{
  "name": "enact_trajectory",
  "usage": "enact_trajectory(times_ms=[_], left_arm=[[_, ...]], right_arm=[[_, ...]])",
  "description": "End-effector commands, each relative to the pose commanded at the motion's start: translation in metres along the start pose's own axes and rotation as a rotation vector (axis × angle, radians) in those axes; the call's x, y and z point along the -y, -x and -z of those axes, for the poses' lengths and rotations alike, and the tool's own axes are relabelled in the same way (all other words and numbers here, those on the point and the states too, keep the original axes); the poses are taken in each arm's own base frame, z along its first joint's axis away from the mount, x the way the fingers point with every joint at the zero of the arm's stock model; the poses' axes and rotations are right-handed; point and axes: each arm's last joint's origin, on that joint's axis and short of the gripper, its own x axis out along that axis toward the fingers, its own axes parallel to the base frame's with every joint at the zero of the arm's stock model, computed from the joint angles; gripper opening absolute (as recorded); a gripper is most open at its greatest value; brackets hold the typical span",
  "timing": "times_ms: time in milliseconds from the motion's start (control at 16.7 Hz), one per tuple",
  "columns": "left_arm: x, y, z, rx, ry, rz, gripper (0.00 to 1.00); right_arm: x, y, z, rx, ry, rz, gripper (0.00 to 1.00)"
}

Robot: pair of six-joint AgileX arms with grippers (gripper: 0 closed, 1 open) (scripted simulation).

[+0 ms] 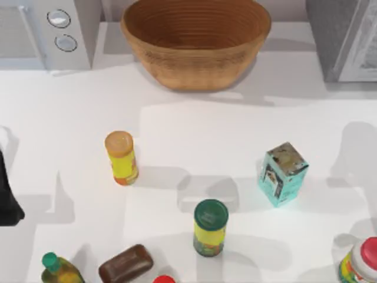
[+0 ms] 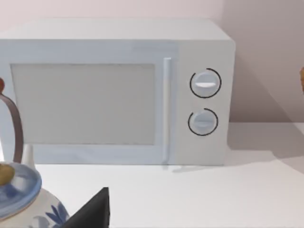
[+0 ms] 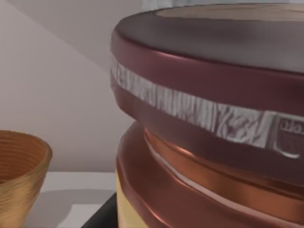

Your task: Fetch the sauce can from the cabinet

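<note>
A woven basket [image 1: 196, 41] sits at the table's [image 1: 177, 127] back edge, the white microwave [image 1: 47, 32] in the back left corner. Mid-table stand an orange-capped yellow bottle [image 1: 121, 157], a teal carton [image 1: 283, 173] and a green-lidded yellow jar [image 1: 210, 227] — well apart. Along the front edge: a green-capped bottle [image 1: 58, 269], a brown bar [image 1: 125, 263] and a red-lidded jar [image 1: 360, 262]. A blue-patterned teapot [image 2: 23, 199] stands before the microwave.

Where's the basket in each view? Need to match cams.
Top: basket at the table's back middle, right of the microwave.
Left wrist: an orange sliver at the frame edge, past the microwave's knob side, probably the basket.
Right wrist: basket farther off, beside the close-up sauce can.
Shared landmark: the microwave, top and left wrist.
</note>
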Motion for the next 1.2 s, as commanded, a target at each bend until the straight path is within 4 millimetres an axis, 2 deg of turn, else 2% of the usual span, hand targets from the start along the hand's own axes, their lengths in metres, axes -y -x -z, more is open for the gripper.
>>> enact_trajectory(times_ms=[180, 300, 420, 540, 960, 1080, 1200], left_arm=[[0.0, 0.0, 0.0, 0.0, 0.0, 0.0, 1.0], [0.0, 0.0, 0.0, 0.0, 0.0, 0.0, 1.0], [0.0, 0.0, 0.0, 0.0, 0.0, 0.0, 1.0], [0.0, 0.0, 0.0, 0.0, 0.0, 0.0, 1.0], [0.0, 0.0, 0.0, 0.0, 0.0, 0.0, 1.0], [0.0, 0.0, 0.0, 0.0, 0.0, 0.0, 1.0], [0.0, 0.0, 0.0, 0.0, 0.0, 0.0, 1.0]], right_arm=[[0.008, 0.002, 0.061, 0.004, -0.004, -0.003, 0.0], [0.012, 0.001, 0.095, 0.007, -0.006, -0.005, 0.0], [0.014, -0.001, 0.12, 0.011, -0.009, -0.006, 0.0], [0.016, -0.002, 0.134, 0.017, -0.01, -0.006, 0.0], [0.016, -0.002, 0.136, 0.018, -0.012, -0.008, 0.0], [0.015, -0.002, 0.125, 0.047, -0.008, -0.022, 0.0], [0.01, -0.003, 0.102, 0.108, -0.003, -0.057, 0.0]])
